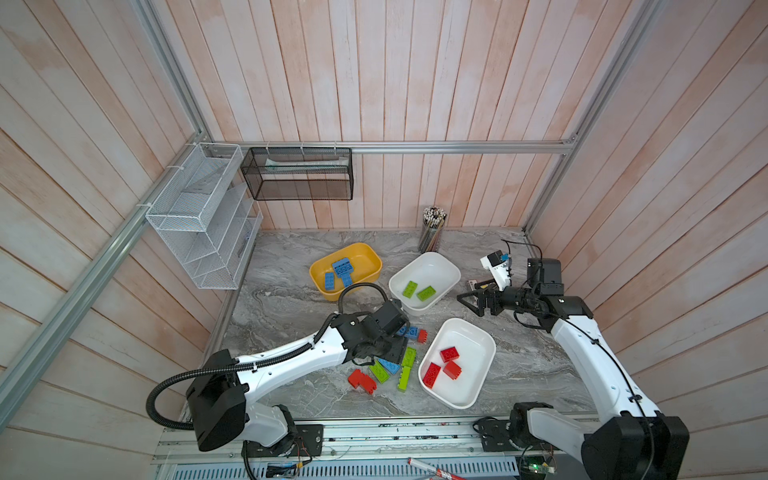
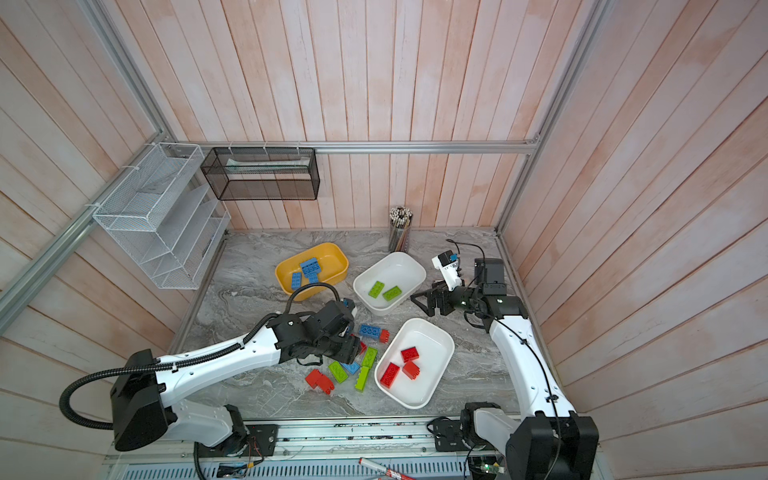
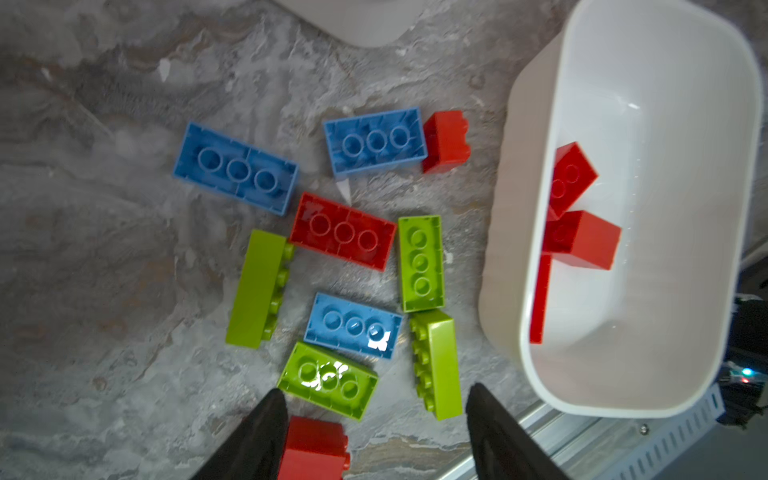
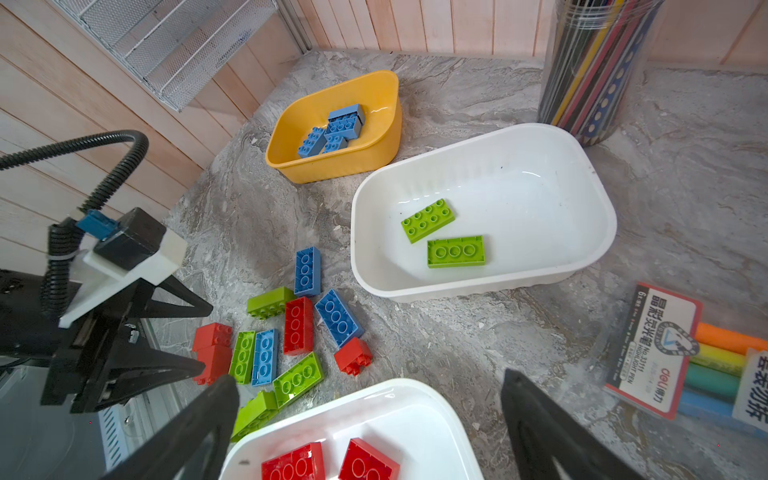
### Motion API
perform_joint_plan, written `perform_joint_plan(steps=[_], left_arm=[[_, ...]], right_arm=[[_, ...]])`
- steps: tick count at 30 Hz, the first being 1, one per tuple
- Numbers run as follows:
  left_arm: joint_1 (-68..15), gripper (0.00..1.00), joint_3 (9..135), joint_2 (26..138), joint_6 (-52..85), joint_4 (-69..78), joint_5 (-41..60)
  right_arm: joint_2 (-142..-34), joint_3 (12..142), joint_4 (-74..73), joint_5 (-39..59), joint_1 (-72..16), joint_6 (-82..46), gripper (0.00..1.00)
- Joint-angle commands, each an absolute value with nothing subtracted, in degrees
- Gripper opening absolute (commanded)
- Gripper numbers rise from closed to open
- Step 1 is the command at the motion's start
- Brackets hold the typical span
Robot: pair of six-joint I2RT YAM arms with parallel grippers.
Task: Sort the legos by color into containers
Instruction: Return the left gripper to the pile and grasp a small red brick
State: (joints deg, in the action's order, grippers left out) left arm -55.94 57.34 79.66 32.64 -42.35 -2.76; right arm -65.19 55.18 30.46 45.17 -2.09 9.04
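The yellow container (image 1: 368, 262) holds several blue legos (image 1: 341, 272). Two green legos (image 1: 417, 290) lie in the far white container (image 1: 438, 266), and three red legos (image 1: 444, 365) lie in the near white container (image 1: 476, 351). Loose blue, green and red legos (image 3: 343, 237) are scattered on the table left of that near container. My left gripper (image 3: 376, 399) hangs over this pile with its jaws open, and a red lego (image 3: 313, 449) lies on the table below. My right gripper (image 4: 370, 378) is open and empty, raised between the two white containers (image 4: 540, 174).
A clear cup of pencils (image 1: 432, 232) stands at the back wall. A pack of highlighters (image 4: 665, 353) lies at the right. A white wire rack (image 1: 199, 216) and a black mesh rack (image 1: 299, 174) hang on the walls. A metal rail (image 1: 374, 432) runs along the table's front edge.
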Motion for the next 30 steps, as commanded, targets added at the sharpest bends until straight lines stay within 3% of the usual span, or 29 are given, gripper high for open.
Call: perform_joint_plan(steps=[1,13,21,30], left_arm=[[-55.2,0.71,53.4,76.7,36.3,-46.4,-3.8],[-55.2,0.71,47.4,71.0,42.4,-53.7,-4.4],[-56.9,0.58,43.2,68.2,43.9,-54.7,-2.0],[-57.5,0.6,40.5,71.3,43.5,-50.8,-2.6]], right_arm=[[-64.5,54.9,30.8,46.7,-2.0,9.4,0.98],[-65.0,54.1,30.3,47.2,-2.0,9.5,0.98],[-65.3,54.0,30.1,47.3,-2.2,9.7,0.98],[-65.5,54.1,30.0,47.5,-2.2,9.7,0.98]])
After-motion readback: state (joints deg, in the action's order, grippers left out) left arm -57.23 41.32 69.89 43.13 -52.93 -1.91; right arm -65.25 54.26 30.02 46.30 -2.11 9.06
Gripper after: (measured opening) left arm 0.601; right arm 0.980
